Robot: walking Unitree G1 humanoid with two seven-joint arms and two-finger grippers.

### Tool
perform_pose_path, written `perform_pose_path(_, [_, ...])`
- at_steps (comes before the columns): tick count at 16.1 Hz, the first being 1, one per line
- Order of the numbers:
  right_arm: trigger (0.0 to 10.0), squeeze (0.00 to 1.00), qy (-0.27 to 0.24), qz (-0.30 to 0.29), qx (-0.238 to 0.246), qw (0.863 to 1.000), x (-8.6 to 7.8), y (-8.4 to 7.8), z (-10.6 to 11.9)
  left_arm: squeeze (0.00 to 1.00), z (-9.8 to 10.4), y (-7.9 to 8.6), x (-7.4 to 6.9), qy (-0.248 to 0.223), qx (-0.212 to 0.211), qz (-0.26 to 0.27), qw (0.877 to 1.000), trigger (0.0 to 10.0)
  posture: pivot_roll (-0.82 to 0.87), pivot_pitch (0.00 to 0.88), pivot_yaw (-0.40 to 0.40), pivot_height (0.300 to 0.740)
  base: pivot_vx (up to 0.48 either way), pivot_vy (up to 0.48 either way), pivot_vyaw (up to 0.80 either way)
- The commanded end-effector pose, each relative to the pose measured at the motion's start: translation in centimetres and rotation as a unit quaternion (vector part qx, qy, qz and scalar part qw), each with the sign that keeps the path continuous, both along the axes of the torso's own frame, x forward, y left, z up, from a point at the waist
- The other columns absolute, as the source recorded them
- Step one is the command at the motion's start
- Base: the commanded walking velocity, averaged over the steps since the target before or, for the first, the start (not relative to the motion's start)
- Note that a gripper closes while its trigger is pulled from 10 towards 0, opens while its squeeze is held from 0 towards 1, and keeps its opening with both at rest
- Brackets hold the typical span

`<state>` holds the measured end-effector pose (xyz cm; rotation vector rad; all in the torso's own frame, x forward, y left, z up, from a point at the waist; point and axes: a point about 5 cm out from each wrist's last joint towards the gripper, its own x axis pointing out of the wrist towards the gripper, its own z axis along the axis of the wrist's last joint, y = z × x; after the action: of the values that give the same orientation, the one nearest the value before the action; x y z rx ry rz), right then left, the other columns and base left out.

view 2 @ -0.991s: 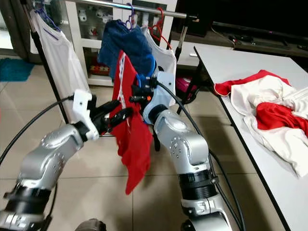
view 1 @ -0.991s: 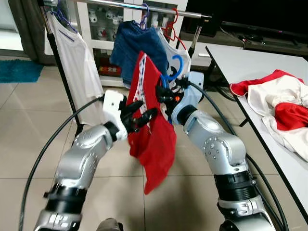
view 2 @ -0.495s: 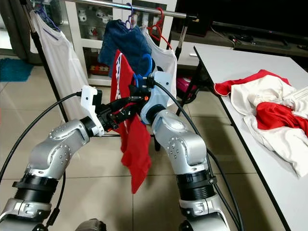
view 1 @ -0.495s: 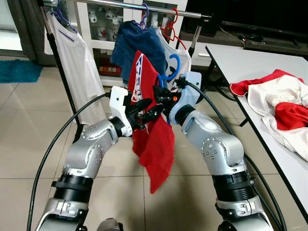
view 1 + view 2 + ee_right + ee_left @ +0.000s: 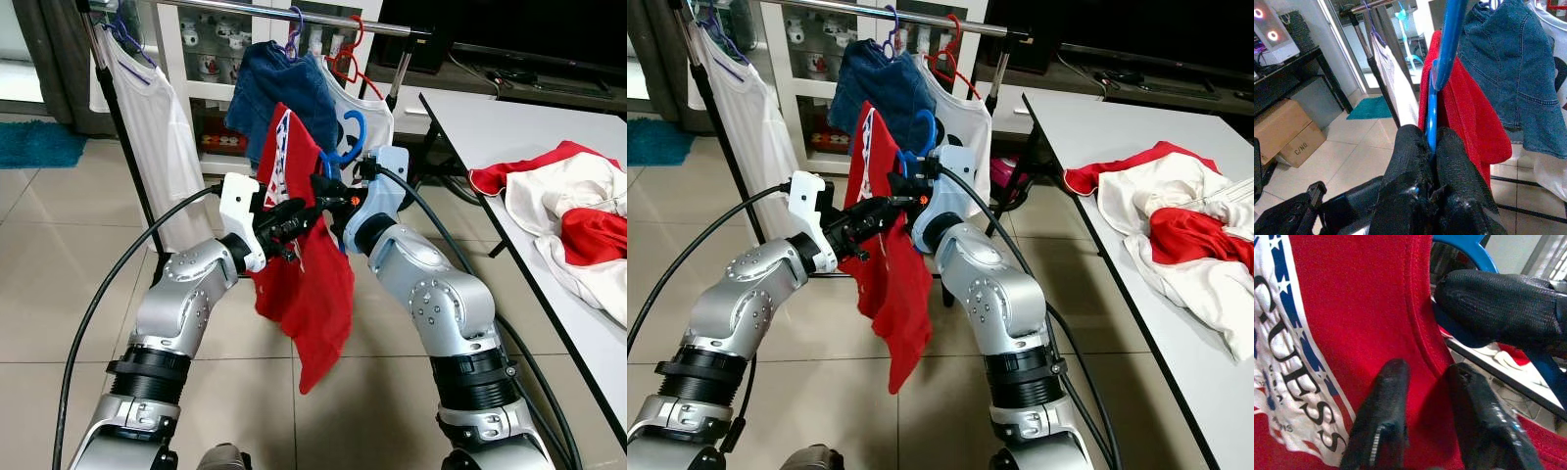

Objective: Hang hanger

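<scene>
In front of the clothes rack (image 5: 294,16), the right gripper (image 5: 1431,147) pinches the blue hanger (image 5: 350,137) between closed fingers, holding it upright below the rail, its hook free in the air. A red T-shirt (image 5: 309,284) drapes from the hanger and hangs between the two arms. The left gripper (image 5: 1425,377), fingers a little apart, presses against the shirt's printed front near the collar; whether it has hold of the cloth cannot be told. A denim garment (image 5: 279,88) and white shirts (image 5: 147,127) hang on the rail. More clothes (image 5: 568,211) lie heaped at the white table's (image 5: 480,127) left edge.
</scene>
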<state>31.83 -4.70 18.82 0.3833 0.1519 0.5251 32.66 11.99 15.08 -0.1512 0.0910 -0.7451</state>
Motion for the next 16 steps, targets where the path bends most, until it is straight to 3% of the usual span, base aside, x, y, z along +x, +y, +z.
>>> perform_pose_path(1, [10.0, 0.0, -0.026, -0.006, 0.006, 1.0, 0.2, -0.3, 1.3, 0.0, 0.3, -0.3, 0.2, -0.009, 0.001, -0.001, 1.0, 0.0, 0.02, 0.0, -0.083, 0.74, 0.0, 0.0, 0.0])
perform_pose_path(12, [10.0, 0.0, -0.027, -0.004, 0.007, 1.0, 0.1, -0.2, 1.3, 0.0, 0.4, 0.4, 0.7, -0.028, -0.006, 0.004, 1.0, 0.0, 0.01, 0.0, -0.083, 0.74, 0.0, 0.0, 0.0])
perform_pose_path(16, [10.0, 0.0, -0.023, -0.017, 0.007, 1.0, 0.3, -0.5, 1.1, 0.0, 0.7, 0.7, -0.5, -0.04, -0.018, -0.034, 0.998, 0.0, 0.02, 0.0, -0.079, 0.74, 0.0, 0.0, 0.0])
